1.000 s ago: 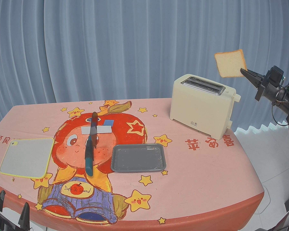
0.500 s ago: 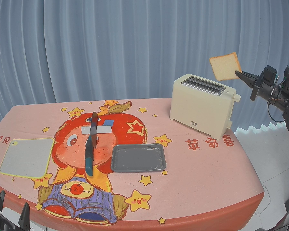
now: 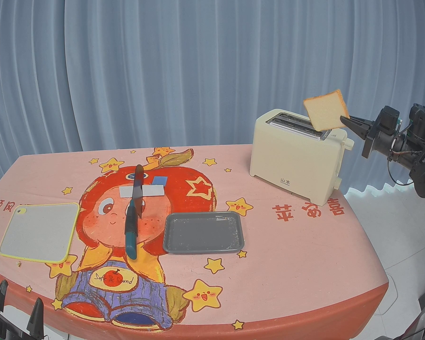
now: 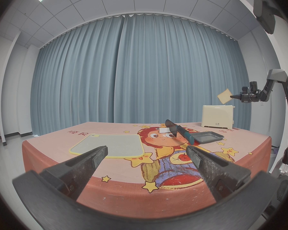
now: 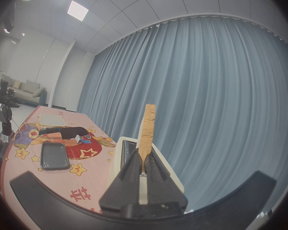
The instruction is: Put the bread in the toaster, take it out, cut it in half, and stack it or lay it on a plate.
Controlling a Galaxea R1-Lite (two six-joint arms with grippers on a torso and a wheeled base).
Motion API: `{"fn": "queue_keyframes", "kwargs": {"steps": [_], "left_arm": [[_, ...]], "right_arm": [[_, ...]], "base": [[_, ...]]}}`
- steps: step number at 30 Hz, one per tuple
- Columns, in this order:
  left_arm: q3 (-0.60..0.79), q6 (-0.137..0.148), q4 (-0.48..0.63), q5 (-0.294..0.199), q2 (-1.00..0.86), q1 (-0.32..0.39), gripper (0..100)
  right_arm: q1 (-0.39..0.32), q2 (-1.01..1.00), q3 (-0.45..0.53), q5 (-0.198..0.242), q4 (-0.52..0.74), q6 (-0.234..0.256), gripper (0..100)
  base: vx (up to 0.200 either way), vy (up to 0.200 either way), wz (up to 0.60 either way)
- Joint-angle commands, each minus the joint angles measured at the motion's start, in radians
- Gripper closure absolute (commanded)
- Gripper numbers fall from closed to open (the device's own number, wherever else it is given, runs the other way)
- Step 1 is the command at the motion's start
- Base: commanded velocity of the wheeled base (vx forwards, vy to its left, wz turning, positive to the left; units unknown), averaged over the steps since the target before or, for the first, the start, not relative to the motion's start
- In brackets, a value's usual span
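Right of frame, the right gripper (image 3: 348, 120) is clamped on one corner of the square tan-crusted bread slice (image 3: 325, 110), held tilted just above the cream plastic toaster (image 3: 295, 154). Risk here: that tilt could snag on the rim of the slot (image 3: 298, 125), and a corner pinch may let it swivel. Nothing blocks the slot. Mid-frame, the teal-handled knife (image 3: 132, 213) and dark grey tray (image 3: 203, 232), and at left the yellow-edged cutting board (image 3: 40, 232), lie well apart; the left gripper (image 4: 147, 152) gapes empty, lower left.
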Motion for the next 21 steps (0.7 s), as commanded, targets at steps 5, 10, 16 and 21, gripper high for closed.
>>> {"fn": "queue_keyframes", "kwargs": {"steps": [5, 10, 16, 21], "left_arm": [[0.018, 0.000, -0.001, 0.001, 0.000, 0.000, 0], [0.018, 0.000, -0.001, 0.001, 0.000, 0.000, 0], [0.018, 0.000, -0.001, 0.001, 0.000, 0.000, 0], [0.018, 0.000, -0.001, 0.001, 0.000, 0.000, 0]], "right_arm": [[0.001, 0.033, -0.007, 0.001, 0.002, -0.017, 100], [0.006, 0.055, -0.015, 0.001, 0.003, -0.016, 100], [0.008, 0.078, -0.084, -0.001, 0.063, -0.017, 100], [0.018, 0.078, -0.136, -0.001, 0.119, -0.017, 100]], "base": [[0.000, 0.000, 0.00], [0.000, 0.000, 0.00], [0.000, 0.000, 0.00], [0.000, 0.000, 0.00]]}}
